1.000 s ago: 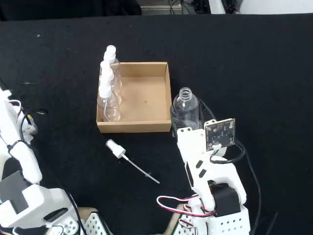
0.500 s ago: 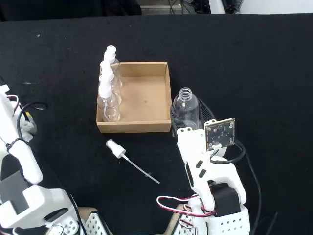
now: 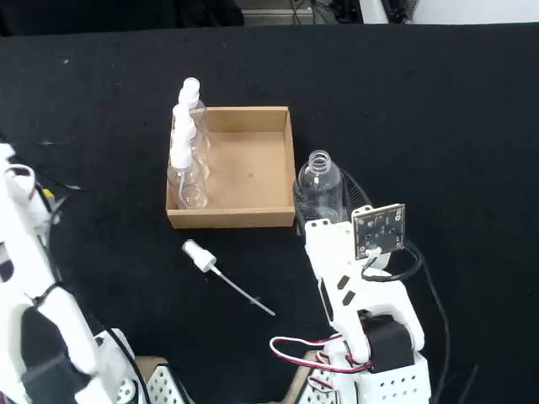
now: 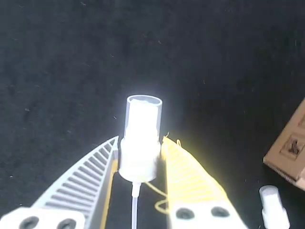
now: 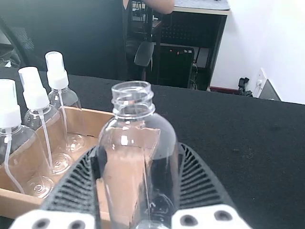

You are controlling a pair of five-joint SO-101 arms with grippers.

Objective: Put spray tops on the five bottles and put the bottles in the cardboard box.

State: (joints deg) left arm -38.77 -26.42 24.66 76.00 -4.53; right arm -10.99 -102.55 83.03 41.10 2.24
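Firmly, the fingers of the left gripper (image 4: 138,153) were clenched on a spray top (image 4: 141,136) at its collar. Its nozzle end pointed away from the wrist, its tube ran back between the fingers, and the table (image 3: 438,126) lay behind it. The fingers of the right gripper (image 5: 139,160) grasped a bottle (image 5: 137,136), uncapped and upright, just beside the box (image 3: 253,218) at its right wall, outside it. Three capped bottles (image 3: 187,160) stood in a row inside the box along its left wall. A loose top (image 3: 200,256) lay on the table near the box's front wall, its tube stretched toward the arms.
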